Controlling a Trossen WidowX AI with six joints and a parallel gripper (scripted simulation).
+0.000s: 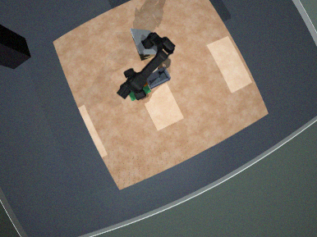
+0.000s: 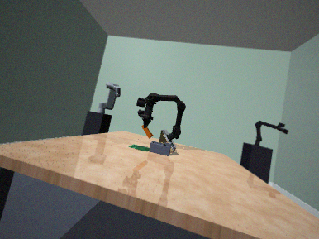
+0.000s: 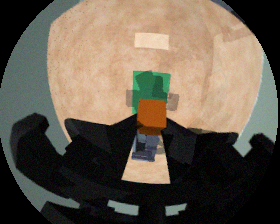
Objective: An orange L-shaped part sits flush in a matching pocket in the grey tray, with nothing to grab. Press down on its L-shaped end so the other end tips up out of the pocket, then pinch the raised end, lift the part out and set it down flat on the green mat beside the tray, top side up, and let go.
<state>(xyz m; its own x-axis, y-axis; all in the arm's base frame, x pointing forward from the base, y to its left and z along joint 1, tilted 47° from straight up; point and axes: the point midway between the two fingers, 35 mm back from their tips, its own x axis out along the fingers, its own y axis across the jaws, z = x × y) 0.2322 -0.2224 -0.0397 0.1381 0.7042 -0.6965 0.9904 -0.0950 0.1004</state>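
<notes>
The orange L-shaped part (image 2: 147,131) is out of its pocket and off the surface, hanging tilted in the air with its lower end pointing down and toward the tray. The black parallel-jaw pincer (image 2: 144,123) is closed on the part's upper end and pinches it firmly. In the wrist view the part (image 3: 151,113) shows as an orange block between the dark jaws, and it overlaps the near edge of the flat green mat (image 3: 151,87) lying below it. How high the part hangs over the mat cannot be judged from that view.

In the exterior view the mat (image 2: 139,147) lies flat on the surface just beside the grey rectangular tray (image 2: 160,148), on the tray's left. The part hangs above the gap where mat and tray meet, and touches neither. From the top view only a small green corner of the mat (image 1: 133,97) shows from under the arm, and the tray (image 1: 160,78) is partly covered by the forearm.

The black six-joint arm (image 2: 175,107) arches up from its base behind the tray and bends down over it to the pincer. The light wooden surface (image 2: 186,177) carries all of these items. Two other arms stand on dark pedestals well apart from the surface, one grey (image 2: 111,98) and one black (image 2: 270,128).
</notes>
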